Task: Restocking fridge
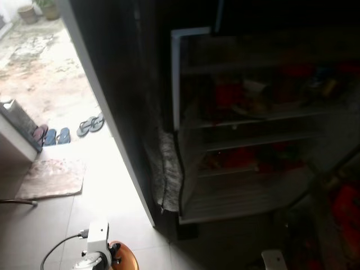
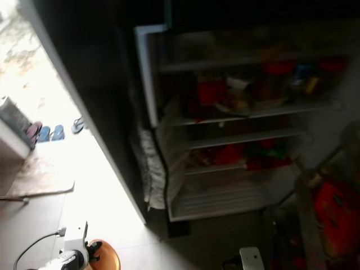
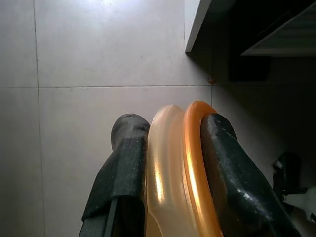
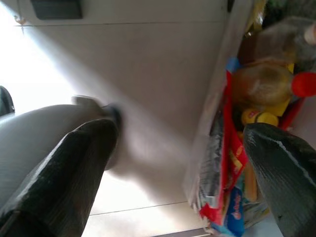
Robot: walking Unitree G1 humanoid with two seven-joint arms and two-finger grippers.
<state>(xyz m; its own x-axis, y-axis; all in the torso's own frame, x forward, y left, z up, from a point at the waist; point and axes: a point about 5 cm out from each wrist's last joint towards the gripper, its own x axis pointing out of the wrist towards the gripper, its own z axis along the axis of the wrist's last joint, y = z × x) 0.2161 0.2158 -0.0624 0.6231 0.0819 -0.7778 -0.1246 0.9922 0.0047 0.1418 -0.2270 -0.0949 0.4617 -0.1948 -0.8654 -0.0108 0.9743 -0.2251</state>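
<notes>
The fridge (image 1: 179,79) stands open ahead in deep shade. Its shelves (image 1: 264,115) hold red packs and dim jars, and the lowest rack (image 1: 236,197) looks bare. My left arm (image 1: 97,247) is low at the front left, with an orange plate (image 1: 122,256) beside it. In the left wrist view my left gripper (image 3: 172,118) is shut on the plate's orange rim (image 3: 197,163), with a pale translucent rim (image 3: 165,163) pressed against it, above floor tiles. My right gripper (image 4: 180,131) is open, its fingers (image 4: 74,163) wide apart over the floor beside a bag of groceries (image 4: 247,123).
A sunlit doorway on the left has slippers (image 1: 90,125) and a doormat (image 1: 52,178). A cloth (image 1: 167,171) hangs at the fridge's left side. Red items (image 2: 336,216) sit low at the right. Bright tiled floor (image 1: 112,191) lies before the fridge.
</notes>
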